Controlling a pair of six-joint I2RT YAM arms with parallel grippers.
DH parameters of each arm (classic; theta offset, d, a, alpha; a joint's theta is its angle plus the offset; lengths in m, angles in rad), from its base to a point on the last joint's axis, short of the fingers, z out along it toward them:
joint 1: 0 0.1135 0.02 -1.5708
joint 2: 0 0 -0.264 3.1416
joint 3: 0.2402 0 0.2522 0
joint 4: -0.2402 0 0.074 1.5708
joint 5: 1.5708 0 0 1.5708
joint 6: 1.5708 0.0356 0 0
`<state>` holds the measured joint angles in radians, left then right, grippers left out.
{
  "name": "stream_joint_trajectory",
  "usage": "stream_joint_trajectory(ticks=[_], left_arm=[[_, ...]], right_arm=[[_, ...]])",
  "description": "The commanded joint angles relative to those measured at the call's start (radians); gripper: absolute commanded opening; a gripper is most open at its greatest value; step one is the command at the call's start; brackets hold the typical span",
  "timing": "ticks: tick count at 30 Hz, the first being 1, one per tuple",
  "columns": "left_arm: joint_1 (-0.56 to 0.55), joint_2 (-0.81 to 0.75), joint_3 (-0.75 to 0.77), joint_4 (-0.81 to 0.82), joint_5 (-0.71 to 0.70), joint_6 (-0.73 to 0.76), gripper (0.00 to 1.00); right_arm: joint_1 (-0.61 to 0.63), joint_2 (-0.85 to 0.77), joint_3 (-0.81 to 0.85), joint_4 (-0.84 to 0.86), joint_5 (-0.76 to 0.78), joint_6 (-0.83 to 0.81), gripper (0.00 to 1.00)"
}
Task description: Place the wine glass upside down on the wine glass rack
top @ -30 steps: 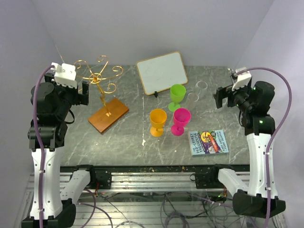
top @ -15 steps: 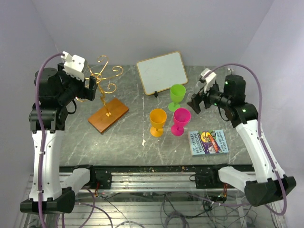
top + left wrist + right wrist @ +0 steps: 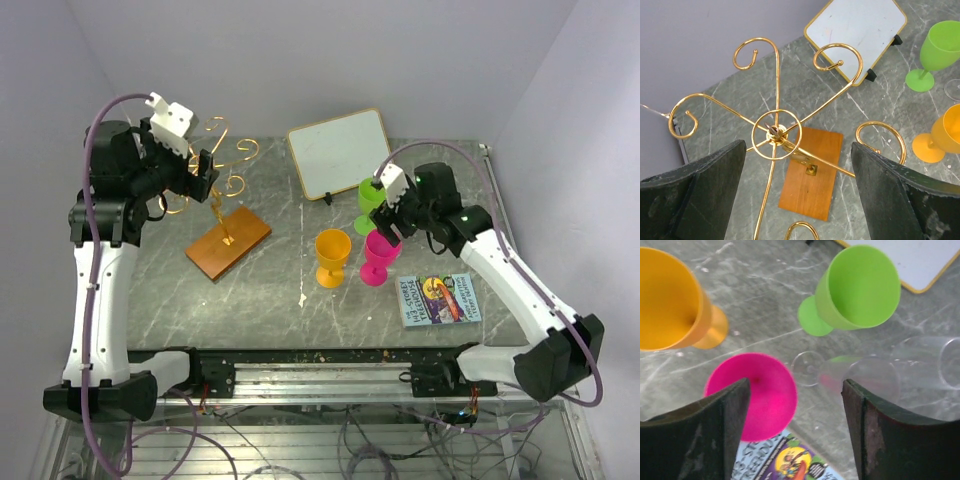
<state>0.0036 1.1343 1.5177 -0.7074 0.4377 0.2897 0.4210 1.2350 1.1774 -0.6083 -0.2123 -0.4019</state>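
Right gripper (image 3: 794, 390) just swung in over the clear glass (image 3: 862, 377), jaws wide, empty. Left gripper (image 3: 799, 147) moved over the rack (image 3: 775, 135), wide too. Grab looks next.

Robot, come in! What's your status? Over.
Left fingers open above the wine glass rack. Right fingers open over the clear wine glass, standing upright. Pink cup, green cup close beside it.
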Motion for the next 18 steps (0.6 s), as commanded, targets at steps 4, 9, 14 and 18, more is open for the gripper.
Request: stream_joint_trajectory(ticks=[4, 9, 14, 18], left_arm=[[-0.066, 0.012, 0.006, 0.046, -0.026, 0.029, 0.97], [-0.114, -0.002, -0.019, 0.074, -0.081, 0.034, 0.97], [-0.134, -0.005, -0.042, 0.077, -0.11, 0.034, 0.97], [-0.148, -0.012, -0.058, 0.083, -0.114, 0.037, 0.96]], right_arm=[[0.035, 0.071, 0.014, -0.099, 0.181, 0.003, 0.65], [0.035, 0.114, 0.047, -0.187, 0.18, 0.009, 0.57], [0.035, 0.12, 0.039, -0.193, 0.178, 0.018, 0.52], [0.035, 0.115, 0.052, -0.182, 0.202, 0.022, 0.51]])
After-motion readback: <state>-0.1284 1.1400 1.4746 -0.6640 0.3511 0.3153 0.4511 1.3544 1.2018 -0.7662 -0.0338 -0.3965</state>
